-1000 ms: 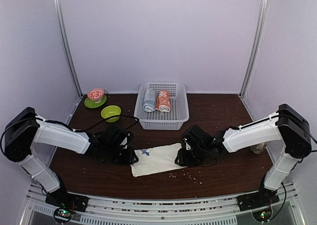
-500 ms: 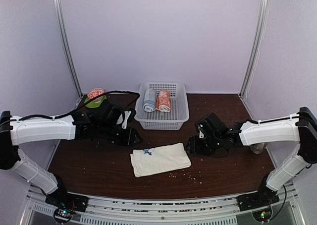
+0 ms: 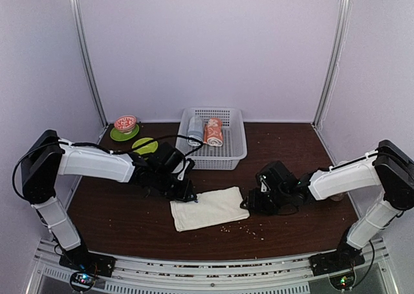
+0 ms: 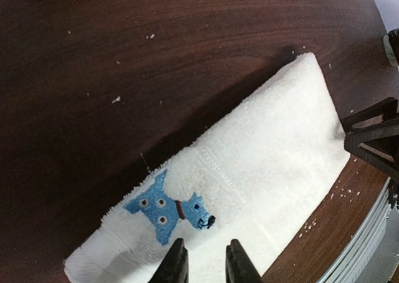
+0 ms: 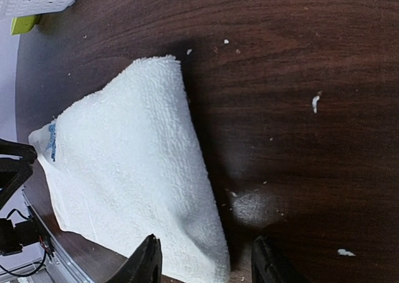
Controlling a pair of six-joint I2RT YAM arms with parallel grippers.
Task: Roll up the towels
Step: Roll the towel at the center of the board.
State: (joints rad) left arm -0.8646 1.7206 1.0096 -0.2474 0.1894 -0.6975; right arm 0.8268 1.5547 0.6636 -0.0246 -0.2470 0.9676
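**Cream-white towel (image 3: pixel 210 208) still unrolled as both arms return**

Left end effector (image 4: pixel 204 253), fingers narrowly parted and holding nothing, had come back over the towel's end by the blue dog (image 4: pixel 168 209) after lifting away. Right end effector (image 5: pixel 207 252), wide open and empty, had likewise returned to straddle the opposite corner. The towel lay flat on the counter (image 3: pixel 291 232) before the basket (image 3: pixel 234 153), so rolling looked about to begin.

Counted:
- one flat towel
- one basket holding two rolls, the salmon-orange towel (image 3: pixel 213 132) and the grey-blue towel (image 3: pixel 195 131)
- one green plate (image 3: pixel 116 136)
- one green bowl (image 3: pixel 143 145)
- one red-patterned bowl (image 3: pixel 125 122)
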